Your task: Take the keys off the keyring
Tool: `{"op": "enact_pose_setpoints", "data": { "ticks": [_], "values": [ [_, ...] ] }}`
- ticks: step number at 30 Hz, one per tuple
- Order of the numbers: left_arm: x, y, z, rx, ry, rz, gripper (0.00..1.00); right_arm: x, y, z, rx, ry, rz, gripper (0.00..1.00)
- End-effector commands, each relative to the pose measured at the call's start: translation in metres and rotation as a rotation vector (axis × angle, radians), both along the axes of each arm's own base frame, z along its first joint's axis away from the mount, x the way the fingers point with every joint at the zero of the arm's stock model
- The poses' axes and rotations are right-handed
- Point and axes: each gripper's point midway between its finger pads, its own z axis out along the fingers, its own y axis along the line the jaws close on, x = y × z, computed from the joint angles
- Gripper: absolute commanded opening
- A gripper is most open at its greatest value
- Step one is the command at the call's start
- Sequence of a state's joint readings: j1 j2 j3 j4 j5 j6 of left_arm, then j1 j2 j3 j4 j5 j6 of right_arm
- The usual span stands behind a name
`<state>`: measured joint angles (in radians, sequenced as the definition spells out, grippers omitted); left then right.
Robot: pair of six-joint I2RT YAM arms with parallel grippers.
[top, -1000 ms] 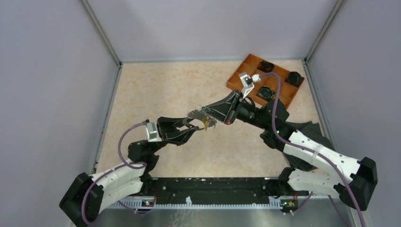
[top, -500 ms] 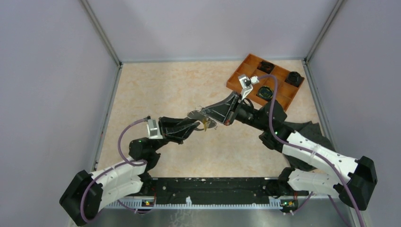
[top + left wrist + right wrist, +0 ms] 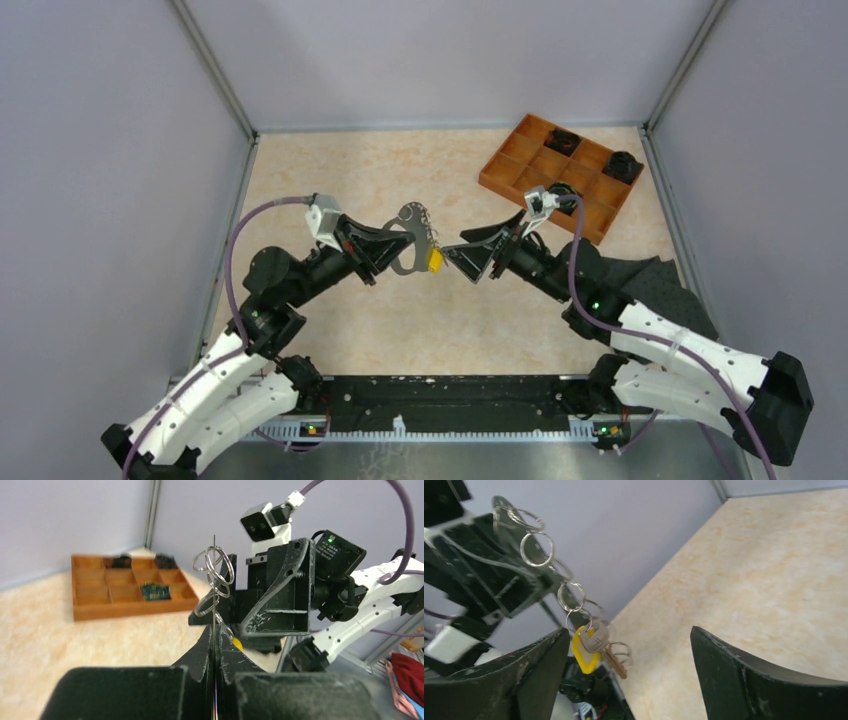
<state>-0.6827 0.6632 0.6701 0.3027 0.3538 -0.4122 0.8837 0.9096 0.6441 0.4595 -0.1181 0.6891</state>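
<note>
From above, my left hand (image 3: 396, 250) is clamped on the keyring (image 3: 413, 236), held up off the surface (image 3: 330, 170). The keys (image 3: 435, 260) dangle from it, just in front of my right hand (image 3: 462, 262). At my left wrist, both fingers (image 3: 202, 652) press flat on the ring's thin edge. At my right wrist, the fingers (image 3: 541, 662) stand wide apart and empty, with the keys hanging ahead.

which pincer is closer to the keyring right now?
Left. The left pincer is shut on the keyring, holding it upright. The right pincer is open, facing it from the opposite side, not gripping it.
</note>
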Motion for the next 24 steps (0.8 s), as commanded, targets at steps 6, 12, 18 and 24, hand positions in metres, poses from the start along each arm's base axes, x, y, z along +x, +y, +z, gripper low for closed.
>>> {"op": "enact_pose_setpoints", "data": {
  "ticks": [6, 12, 18, 24],
  "values": [
    [-0.012, 0.014, -0.099, 0.504, 0.591, 0.019, 0.0, 0.023, -0.042, -0.047, -0.204, -0.11, -0.251, 0.99],
    [-0.03, 0.005, -0.14, 0.668, 0.814, -0.113, 0.0, 0.011, -0.036, -0.079, -0.239, -0.169, -0.169, 0.99],
    [-0.062, -0.012, -0.155, 0.649, 0.962, -0.387, 0.0, -0.014, -0.033, -0.1, -0.191, -0.145, -0.056, 0.97],
    [-0.07, -0.019, -0.137, 0.508, 1.011, -0.602, 0.0, -0.042, -0.047, -0.102, -0.081, -0.231, 0.005, 0.93]
  ]
}}
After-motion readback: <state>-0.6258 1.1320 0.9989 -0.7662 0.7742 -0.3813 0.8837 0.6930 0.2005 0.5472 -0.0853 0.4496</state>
